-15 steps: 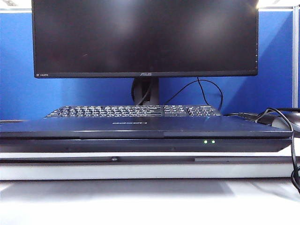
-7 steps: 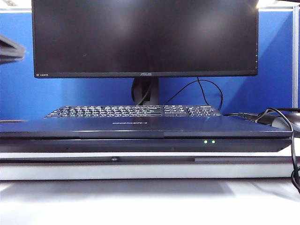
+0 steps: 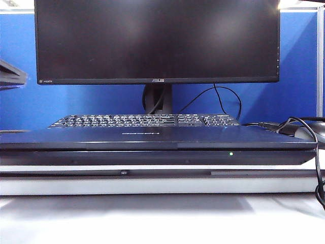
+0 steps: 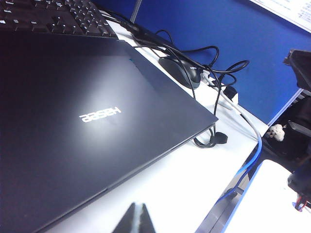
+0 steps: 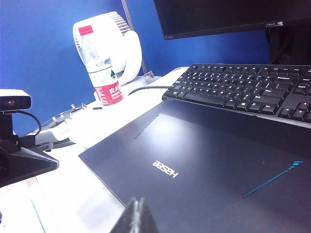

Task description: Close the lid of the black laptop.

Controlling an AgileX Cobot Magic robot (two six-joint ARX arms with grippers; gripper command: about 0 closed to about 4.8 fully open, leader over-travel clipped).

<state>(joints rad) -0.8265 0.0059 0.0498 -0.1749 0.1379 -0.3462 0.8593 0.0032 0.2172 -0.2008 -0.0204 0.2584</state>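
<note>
The black laptop lies on the white table with one green LED lit on its front edge. Its lid lies flat on the base, plain outer face and Hasee logo upward. My left gripper is shut with nothing in it and hangs over the white table just beside the laptop's edge. Also shut and holding nothing, my right gripper hovers over the lid near a corner. In the exterior view only a dark part of the left arm shows, at the left border.
A black keyboard and an ASUS monitor stand behind the laptop, in front of a blue partition. A mouse and tangled cables lie on one side. On the other side are a water bottle and a white fan.
A dark part of the left arm came into the exterior view at the left border and sank slightly. One of the two green LEDs on the laptop's front edge went out.
</note>
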